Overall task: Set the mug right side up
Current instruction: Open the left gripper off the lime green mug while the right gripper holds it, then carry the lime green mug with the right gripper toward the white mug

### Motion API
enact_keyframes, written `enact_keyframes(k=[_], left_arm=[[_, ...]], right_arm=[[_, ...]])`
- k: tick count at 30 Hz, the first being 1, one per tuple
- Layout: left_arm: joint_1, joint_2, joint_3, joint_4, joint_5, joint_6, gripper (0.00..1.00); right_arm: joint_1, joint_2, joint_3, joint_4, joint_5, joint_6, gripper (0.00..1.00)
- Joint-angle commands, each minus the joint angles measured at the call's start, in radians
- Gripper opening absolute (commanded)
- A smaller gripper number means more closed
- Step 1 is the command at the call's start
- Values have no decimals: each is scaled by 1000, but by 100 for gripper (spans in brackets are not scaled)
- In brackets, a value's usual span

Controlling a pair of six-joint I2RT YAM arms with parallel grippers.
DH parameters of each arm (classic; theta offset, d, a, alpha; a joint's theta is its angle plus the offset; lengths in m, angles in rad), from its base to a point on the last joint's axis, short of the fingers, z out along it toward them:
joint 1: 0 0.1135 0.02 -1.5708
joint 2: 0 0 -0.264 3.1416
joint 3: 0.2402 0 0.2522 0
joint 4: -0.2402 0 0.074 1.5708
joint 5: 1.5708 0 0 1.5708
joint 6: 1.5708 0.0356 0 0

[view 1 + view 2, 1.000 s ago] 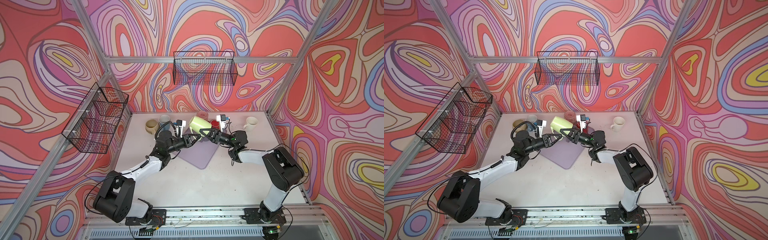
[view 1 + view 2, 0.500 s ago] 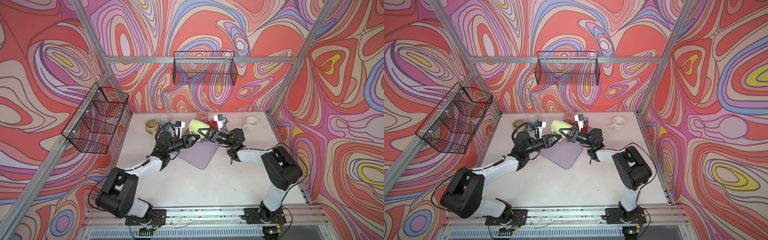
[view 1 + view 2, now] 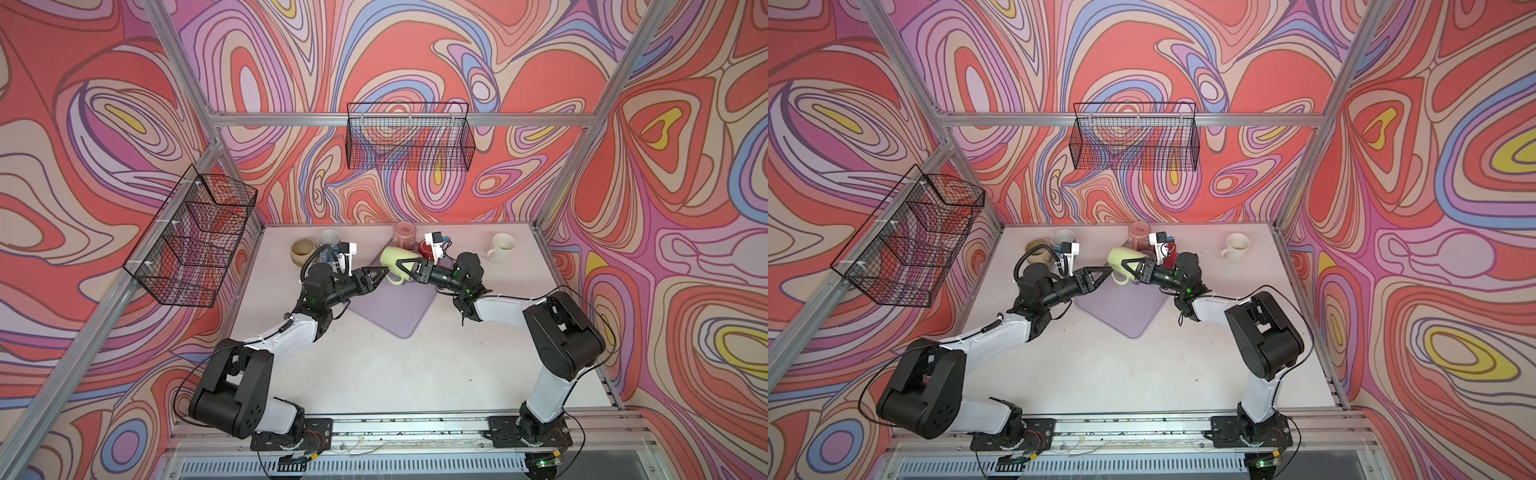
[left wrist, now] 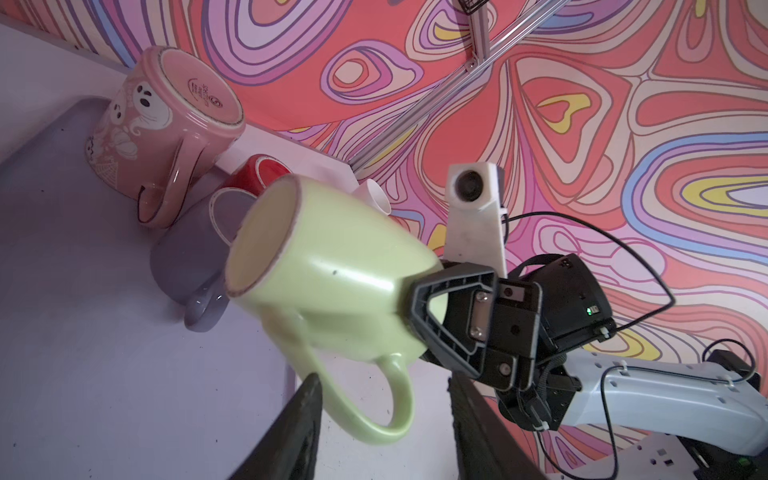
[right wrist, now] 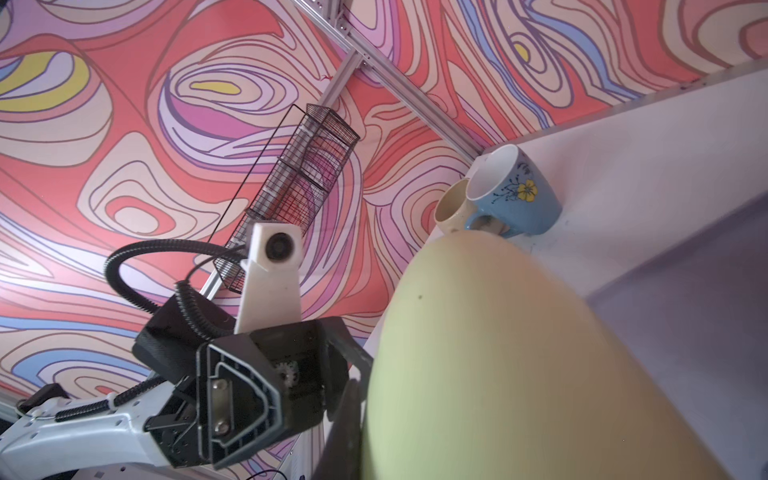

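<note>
Right claw [image 3: 405, 264] grips tilted green mug [image 3: 390, 255] by rim.

Soft, even light filled the scene, leaving only faint shadows on the table [image 3: 374, 374]. Both top views were sharp. In the right wrist view the near green mug [image 5: 519, 353] was blurred and dim.

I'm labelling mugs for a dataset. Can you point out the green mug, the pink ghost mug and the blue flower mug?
green mug [image 4: 340, 270]: left wrist view, middle of its side wall.
pink mug [image 4: 139, 124]: left wrist view, side wall beside the ghost print.
blue mug [image 5: 509, 208]: right wrist view, side wall beside the yellow flower.
</note>
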Motion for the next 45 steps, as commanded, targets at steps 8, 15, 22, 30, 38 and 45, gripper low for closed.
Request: enact_keyframes(k=[8,15,22,30,38,45], left_arm=[[15,-169,80,-406,-137,278,52],[24,-221,236,-757,-279,440,52],[29,-223,348,-930,-293,536,51],[31,-173,504,-1091,-303,666,51],[31,-186,460,-1054,-314,686,51],[42,-207,397,-1000,-287,667,50]], right_arm=[[-1,-72,68,-238,66,-138,0],[-1,-119,128,-465,82,-236,0],[-1,-164,201,-737,94,-363,0],[-1,-208,351,-1135,167,-514,0],[-23,-201,543,-1579,322,-656,0],[-67,-194,657,-1816,476,-704,0]])
